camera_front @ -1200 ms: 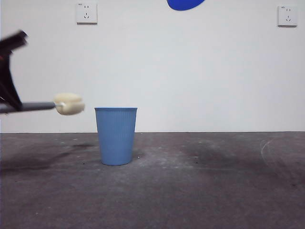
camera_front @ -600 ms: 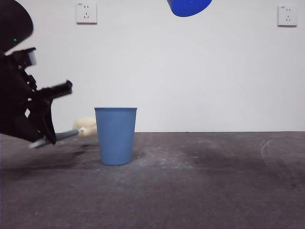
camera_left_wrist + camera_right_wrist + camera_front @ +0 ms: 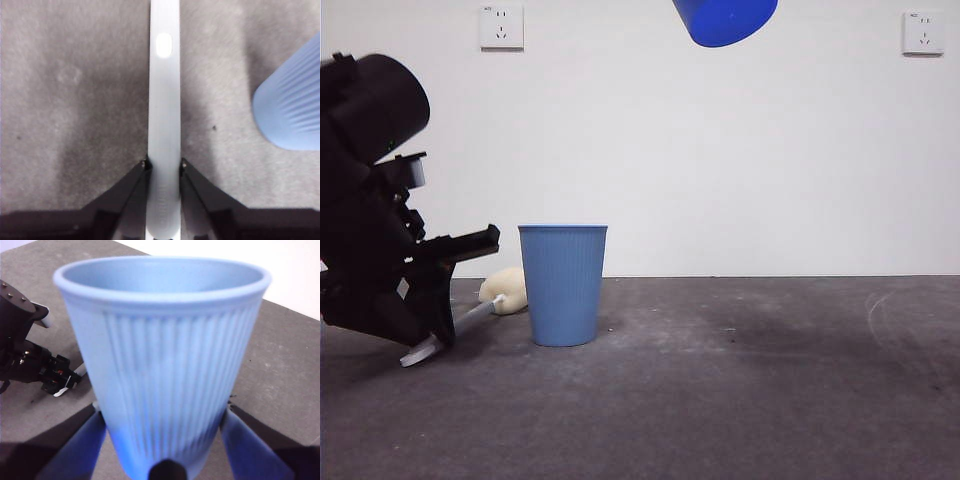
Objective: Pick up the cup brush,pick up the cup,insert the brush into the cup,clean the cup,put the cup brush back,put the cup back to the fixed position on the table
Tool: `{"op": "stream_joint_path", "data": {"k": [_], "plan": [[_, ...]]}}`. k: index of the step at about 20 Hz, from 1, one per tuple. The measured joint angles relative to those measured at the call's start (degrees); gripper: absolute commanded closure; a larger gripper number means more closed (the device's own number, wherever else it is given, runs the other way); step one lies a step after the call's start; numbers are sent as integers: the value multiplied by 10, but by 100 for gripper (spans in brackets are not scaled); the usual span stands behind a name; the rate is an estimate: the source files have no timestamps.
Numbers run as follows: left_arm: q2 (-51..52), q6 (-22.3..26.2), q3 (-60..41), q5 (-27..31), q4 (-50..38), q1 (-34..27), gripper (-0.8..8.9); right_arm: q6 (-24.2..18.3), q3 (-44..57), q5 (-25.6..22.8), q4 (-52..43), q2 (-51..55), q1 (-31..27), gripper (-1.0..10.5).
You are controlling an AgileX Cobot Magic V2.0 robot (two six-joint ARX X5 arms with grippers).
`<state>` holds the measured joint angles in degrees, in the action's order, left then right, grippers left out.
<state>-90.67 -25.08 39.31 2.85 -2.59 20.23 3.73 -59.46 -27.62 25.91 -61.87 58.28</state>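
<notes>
My left gripper (image 3: 438, 322) is low at the left of the table (image 3: 740, 400), shut on the cup brush's grey handle (image 3: 164, 100). In the front view the brush (image 3: 470, 318) slants just above the table. Its white end points to the front left. Its cream sponge head (image 3: 506, 287) is beside and behind a standing blue ribbed cup (image 3: 563, 285), which also shows in the left wrist view (image 3: 292, 105). My right gripper (image 3: 165, 420) is shut on a second blue cup (image 3: 165, 350) and holds it high. Only that cup's base (image 3: 725, 20) shows at the front view's top edge.
A white wall with two sockets (image 3: 501, 27) stands behind the table. The left arm (image 3: 22, 355) also shows in the right wrist view, down on the table beyond the held cup.
My left arm has come down and in from the left, lowering the brush from level in the air to the table beside the standing cup. The held cup has dropped slightly into view.
</notes>
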Motion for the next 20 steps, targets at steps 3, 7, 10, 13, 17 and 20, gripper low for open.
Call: {"op": "stream_joint_path", "data": {"k": [3, 7, 10, 13, 17, 20], "plan": [[-6, -1, 3, 0, -2, 0, 812, 0, 0, 0, 3, 0, 0, 963], [-6, -1, 6, -3, 3, 0, 558, 0, 0, 0, 11, 0, 0, 963], [-5, -1, 10, -10, 15, 2, 405, 0, 0, 0, 16, 0, 0, 963], [1, 0, 12, -35, 23, 2, 405, 0, 0, 0, 15, 0, 0, 963], [33, 0, 8, -33, 72, 1, 404, -5, 5, -19, -50, 0, 0, 963], [89, 0, 1, -33, 105, -6, 405, -7, 47, -29, -128, 0, -13, 963]]}}
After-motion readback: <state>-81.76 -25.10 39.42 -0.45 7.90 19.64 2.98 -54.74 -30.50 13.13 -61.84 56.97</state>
